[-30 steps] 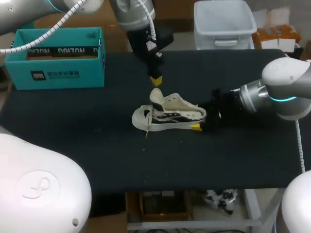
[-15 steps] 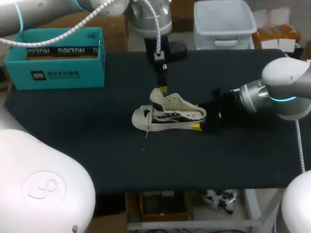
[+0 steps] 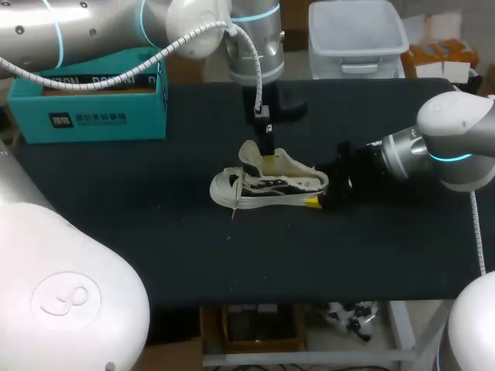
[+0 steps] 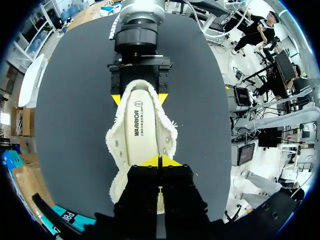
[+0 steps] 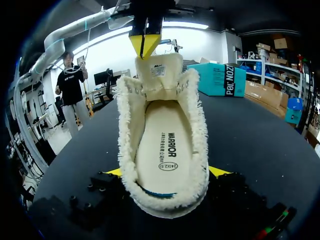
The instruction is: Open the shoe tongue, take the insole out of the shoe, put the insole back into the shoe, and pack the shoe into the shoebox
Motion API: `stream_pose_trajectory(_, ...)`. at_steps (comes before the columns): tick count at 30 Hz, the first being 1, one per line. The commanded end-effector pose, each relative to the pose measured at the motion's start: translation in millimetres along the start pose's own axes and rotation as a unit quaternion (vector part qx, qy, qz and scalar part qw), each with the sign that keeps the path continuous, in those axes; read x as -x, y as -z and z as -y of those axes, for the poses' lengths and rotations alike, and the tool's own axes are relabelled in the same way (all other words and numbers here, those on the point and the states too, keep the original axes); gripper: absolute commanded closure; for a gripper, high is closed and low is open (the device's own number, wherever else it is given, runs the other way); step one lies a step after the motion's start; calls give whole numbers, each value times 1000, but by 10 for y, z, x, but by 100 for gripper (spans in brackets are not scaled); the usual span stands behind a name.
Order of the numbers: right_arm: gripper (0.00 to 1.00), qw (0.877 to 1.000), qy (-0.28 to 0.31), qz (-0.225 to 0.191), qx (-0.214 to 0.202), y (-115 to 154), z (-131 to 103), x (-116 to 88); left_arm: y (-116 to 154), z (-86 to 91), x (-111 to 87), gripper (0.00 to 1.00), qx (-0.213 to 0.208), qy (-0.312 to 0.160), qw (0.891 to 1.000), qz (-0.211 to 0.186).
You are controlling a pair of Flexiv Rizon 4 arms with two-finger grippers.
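Shoe sits on its sole mid-table, insole inside it, shoebox well apart at the far left corner. Right gripper clamps the heel from both sides. Left gripper has its tips together at the top edge of the tongue; can't tell if it pinches it. Likely step: opening the tongue. Next move needs the tongue drawn toeward with the heel held steady.

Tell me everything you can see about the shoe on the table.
The shoe is a cream canvas sneaker with black side markings, a frayed collar and a loose lace, resting sole-down on the black table. Its tongue stands up, showing the pale insole inside. The right hand clamps the heel from both sides; the left hand has its closed tips at the tongue's top edge.
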State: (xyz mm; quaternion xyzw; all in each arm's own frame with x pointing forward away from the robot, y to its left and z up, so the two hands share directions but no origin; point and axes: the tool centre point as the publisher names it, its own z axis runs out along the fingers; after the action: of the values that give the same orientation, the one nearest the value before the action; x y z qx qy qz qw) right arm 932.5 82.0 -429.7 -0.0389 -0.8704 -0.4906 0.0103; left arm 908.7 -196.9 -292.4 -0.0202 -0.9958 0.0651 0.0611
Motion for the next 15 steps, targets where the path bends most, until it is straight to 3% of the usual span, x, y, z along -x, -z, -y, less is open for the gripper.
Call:
stream_pose_trajectory(1,100,1000,1,0,1,-28,60,-18,-272,56,38,100,4,-4,1000,5)
stream_pose_trajectory(15,100,1000,1,0,1,-28,60,-18,-733,9,172,100,11,-20,999,-27)
